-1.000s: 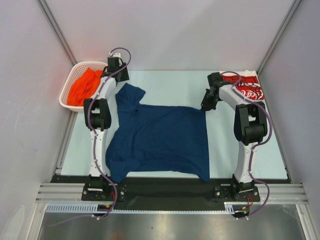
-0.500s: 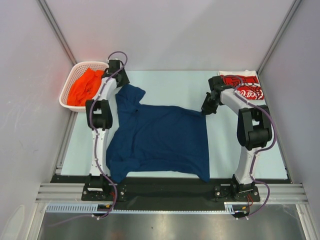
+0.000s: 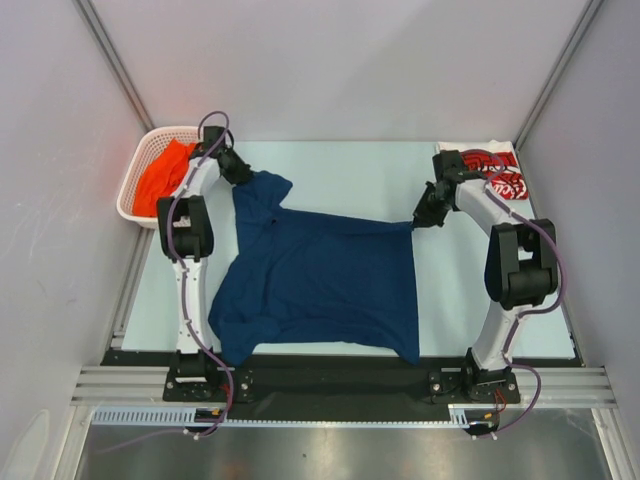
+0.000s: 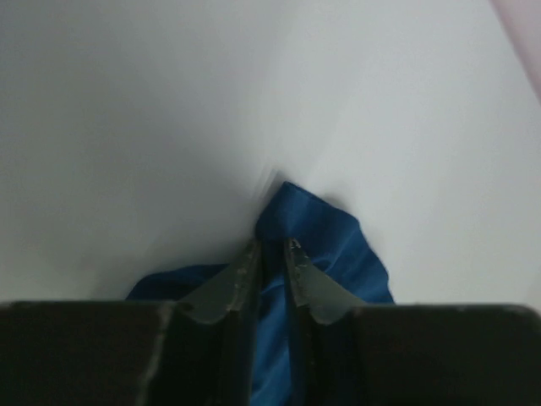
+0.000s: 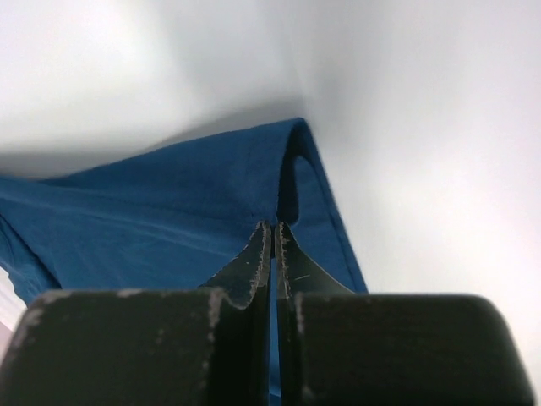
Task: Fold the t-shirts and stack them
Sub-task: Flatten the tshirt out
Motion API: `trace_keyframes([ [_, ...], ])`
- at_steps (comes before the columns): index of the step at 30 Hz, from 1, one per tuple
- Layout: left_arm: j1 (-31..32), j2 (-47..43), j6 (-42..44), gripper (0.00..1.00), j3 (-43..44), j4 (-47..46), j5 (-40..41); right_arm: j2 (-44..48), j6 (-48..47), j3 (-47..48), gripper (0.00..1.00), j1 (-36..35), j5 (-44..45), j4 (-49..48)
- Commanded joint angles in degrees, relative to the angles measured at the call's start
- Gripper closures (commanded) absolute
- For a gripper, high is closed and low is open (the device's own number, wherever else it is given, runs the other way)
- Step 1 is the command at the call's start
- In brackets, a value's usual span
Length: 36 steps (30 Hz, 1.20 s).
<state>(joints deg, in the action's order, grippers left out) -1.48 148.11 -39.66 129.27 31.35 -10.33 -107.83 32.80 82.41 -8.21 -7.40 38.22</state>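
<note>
The dark navy t-shirt [image 3: 315,275] lies spread on the pale table [image 3: 350,175], stretched between both arms. My left gripper [image 3: 240,176] is closing on its far left corner, and the blue cloth [image 4: 325,245] shows between the fingers in the left wrist view. My right gripper [image 3: 420,221] is shut on its far right corner, and the blue cloth [image 5: 169,211] shows there in the right wrist view. The red t-shirt [image 3: 497,175] with white script lies folded at the far right. The orange t-shirt [image 3: 165,175] sits in the white basket [image 3: 135,180] at the far left.
Grey walls with metal rails close in the table on the left, right and back. A black strip and a metal frame run along the near edge by the arm bases.
The left gripper has moved down and is closing on the navy shirt's far left corner, and the right one has risen a little with the far right corner.
</note>
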Motion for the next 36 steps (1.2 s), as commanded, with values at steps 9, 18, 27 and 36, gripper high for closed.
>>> trace_keyframes([
  [9, 3.23, -13.72, 6.5, 1.0, -17.12, 6.09, 6.79, 10.7, -3.7, -6.99, 1.0, 2.32, -0.6, 4.06],
  [18, 12.72, -33.93, 16.81, 1.0, -27.74, 2.04, 19.11, 16.6, -6.16, -11.13, 1.0, 2.49, -1.39, 7.22],
  [27, 21.42, -57.55, 12.42, 1.0, -57.86, 2.83, 22.98, 22.65, -6.7, -15.78, 1.0, 2.06, -4.29, 8.72],
  [36, 26.08, -63.47, 7.05, 0.75, -71.36, 3.62, 21.57, 24.16, -6.96, -18.25, 1.0, 1.18, -5.43, 7.84],
])
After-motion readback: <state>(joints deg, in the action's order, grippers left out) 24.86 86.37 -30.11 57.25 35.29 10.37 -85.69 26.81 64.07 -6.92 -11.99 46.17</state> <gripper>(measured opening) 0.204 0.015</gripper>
